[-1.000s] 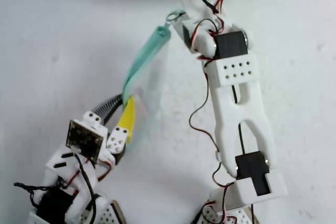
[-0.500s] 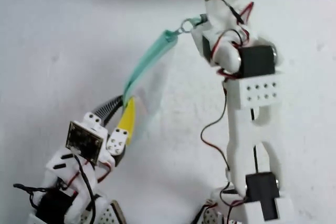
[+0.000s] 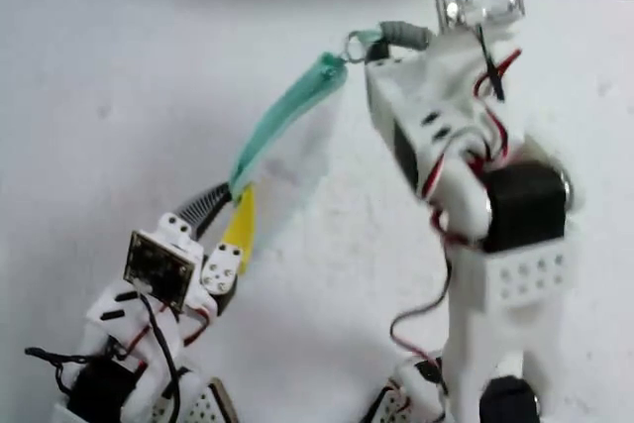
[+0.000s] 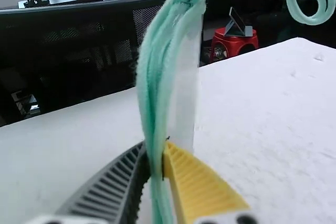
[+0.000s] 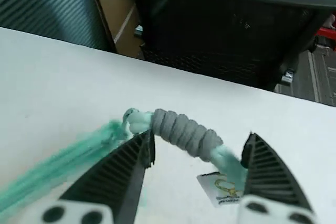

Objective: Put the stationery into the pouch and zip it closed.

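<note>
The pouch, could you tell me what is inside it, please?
The pouch has a clear side, but contents are too faint to tell; its green zipper edge covers the rest.

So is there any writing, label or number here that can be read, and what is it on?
None can be read.
Small white tag beside the grey cord of the pouch: green and yellow print, too small and blurred to read.
Pouch and table: no writing visible.
</note>
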Available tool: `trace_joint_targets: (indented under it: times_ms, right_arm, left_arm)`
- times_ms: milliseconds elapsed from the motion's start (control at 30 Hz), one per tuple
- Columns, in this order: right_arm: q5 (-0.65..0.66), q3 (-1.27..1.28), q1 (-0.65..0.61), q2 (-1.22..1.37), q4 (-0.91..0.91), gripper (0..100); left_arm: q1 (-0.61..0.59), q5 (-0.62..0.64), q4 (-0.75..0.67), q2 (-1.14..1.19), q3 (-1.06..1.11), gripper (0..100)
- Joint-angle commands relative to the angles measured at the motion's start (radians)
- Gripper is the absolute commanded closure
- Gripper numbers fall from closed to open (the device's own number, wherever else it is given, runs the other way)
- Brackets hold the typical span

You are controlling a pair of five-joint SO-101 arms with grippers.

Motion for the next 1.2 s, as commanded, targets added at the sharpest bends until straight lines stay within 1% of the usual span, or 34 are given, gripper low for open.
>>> trace_joint_targets:
  times_ms: [0,100,167,600,667,767,867,1033,1167]
  right_arm:
    - [-0.014,-0.046,-0.154,-0.062,0.019,74.7]
    - [-0.014,-0.046,-0.248,-0.07,0.019,74.7]
    - [-0.014,-0.046,-0.28,-0.07,0.018,74.7]
    - [-0.018,-0.037,-0.286,-0.067,0.067,74.5]
    - [-0.084,-0.04,-0.286,-0.065,0.082,73.8]
    - [-0.207,-0.04,-0.286,-0.067,0.094,68.1]
    - [-0.245,-0.037,-0.3,-0.062,0.111,63.1]
    - [-0.315,-0.046,-0.375,-0.015,0.091,62.8]
    - [-0.327,-0.046,-0.409,0.102,0.041,62.8]
  left_arm:
    - [0.008,-0.011,0.006,-0.002,-0.005,98]
    - [0.008,-0.011,0.006,-0.002,-0.005,98]
    - [0.008,-0.011,0.006,-0.002,-0.005,98]
    - [0.008,-0.011,0.008,-0.002,-0.005,98]
    - [0.008,-0.011,0.008,-0.002,-0.005,98]
    - [0.008,-0.012,0.006,-0.002,0.005,98]
    - [0.008,-0.012,0.0,-0.002,0.012,98]
    - [0.008,-0.012,0.0,-0.002,0.012,98]
    - [0.008,-0.012,0.002,-0.002,0.011,98]
